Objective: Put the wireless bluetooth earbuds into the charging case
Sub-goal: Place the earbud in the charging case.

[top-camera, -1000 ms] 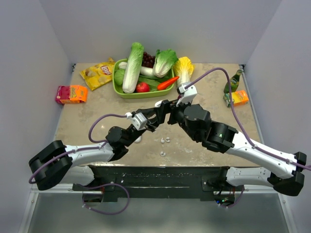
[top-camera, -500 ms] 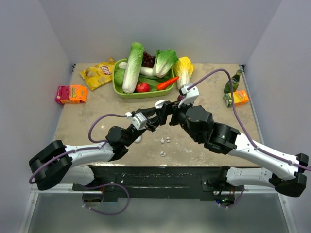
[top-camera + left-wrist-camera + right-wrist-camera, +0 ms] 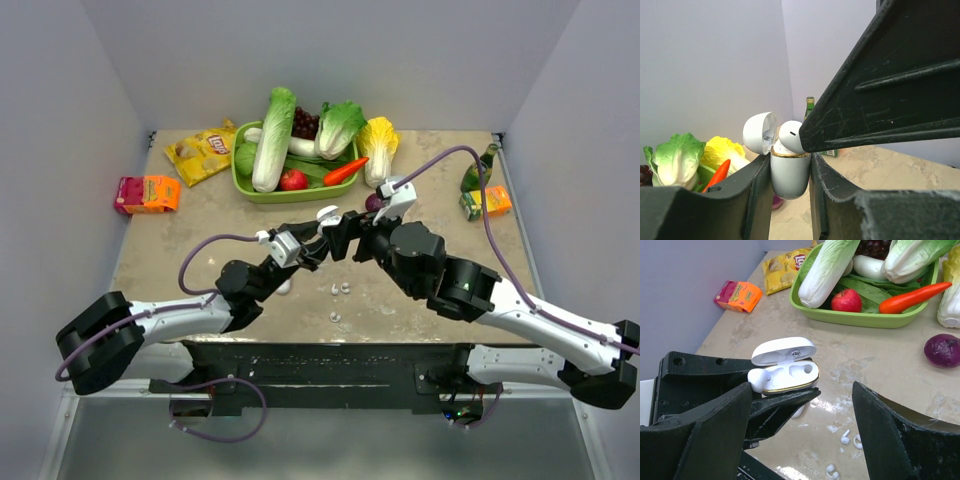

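Our right gripper (image 3: 802,386), jaws wide, has shifted off the case (image 3: 790,372) clamped in our left gripper (image 3: 790,170), leaving an earbud (image 3: 756,378) only half-seated.

**Produce tray and packets along the far and side edges**

A green tray (image 3: 262,195) sits at the middle of the far edge of the tabletop (image 3: 170,250). It holds a long cabbage (image 3: 272,138), a lettuce (image 3: 340,126), grapes (image 3: 305,122), an apple (image 3: 293,180) and a carrot (image 3: 345,171). A yellow cabbage (image 3: 378,145) lies just beside the tray's right end, with a purple onion (image 3: 942,350) nearer the middle. A chips bag (image 3: 202,153) lies near the far left corner and an orange box (image 3: 146,194) at the left edge. A green bottle (image 3: 481,167) and a juice carton (image 3: 487,203) stand at the right edge.
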